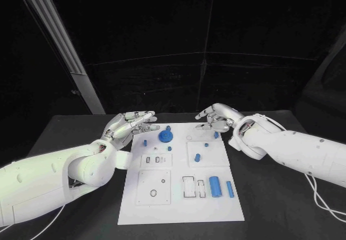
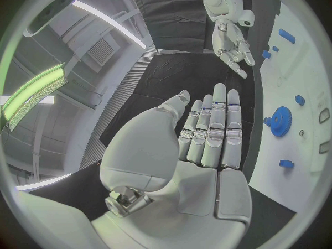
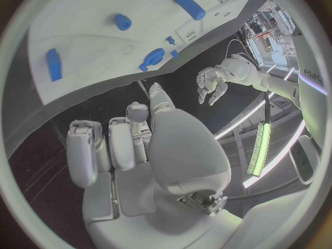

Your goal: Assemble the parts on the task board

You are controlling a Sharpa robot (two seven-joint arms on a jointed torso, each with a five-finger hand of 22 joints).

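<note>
1. Nearest us on the tabletop (image 1: 86,220), the white board (image 1: 180,210) has its near edge bare, and just beyond it lie a fat blue cylinder (image 1: 215,186) and a thin blue rod (image 1: 230,189) on their sides beside open rectangular slots; we judge both not yet fitted.
2. Further in, a small blue peg (image 1: 197,158) stands or lies near mid-board; we cannot tell whether it is seated.
3. Further still, a blue gear (image 1: 166,136) rests on the board's far left part with small blue pieces around it, including one at the far right (image 1: 215,134).
4. At the far edge, our left hand (image 1: 130,126) hovers beside the board, fingers straight and close together, holding nothing.
5. Our right hand (image 1: 216,117) hangs over the far right corner with fingers loosely curled downward and apart, nothing in them.
6. We judge the assembly early: most parts lie loose and most slots stand empty.
</note>
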